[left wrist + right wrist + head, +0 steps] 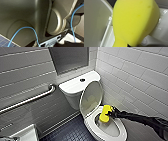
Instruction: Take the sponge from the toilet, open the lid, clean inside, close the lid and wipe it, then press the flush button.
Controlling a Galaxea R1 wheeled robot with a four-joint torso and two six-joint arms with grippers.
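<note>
Head view first: my right arm point(142, 119) reaches in, and my right jaws are clamped on the sponge point(105, 114), which sticks out ahead of them, low over the open bowl of the toilet point(72, 88). The lid point(92, 95) stands raised just beyond the jaws, and the seat point(120, 133) rings the bowl beneath them. The flush button point(82, 79) sits farther off past the lid, on the tank top.

Left wrist view now: a blue cable point(31, 28) loops across my own dark plate, with a corner of blue floor point(3, 40) showing. I cannot tell whether my left jaws are apart or together.

Right wrist view: the sponge point(134, 21) bulges fat and yellow right in front of the jaws and narrows to a pinched waist where I grip it (that squeeze says soft foam). The lid point(94, 22) rises close beside it.

My read on handling: it's light and springy, and will likely get heavier and slicker once wet. It will fold under scrubbing pressure. So the hold belongs at the back end, with plenty of foam left forward, squeezed firmly enough that it can't twist out against glossy ceramic.
</note>
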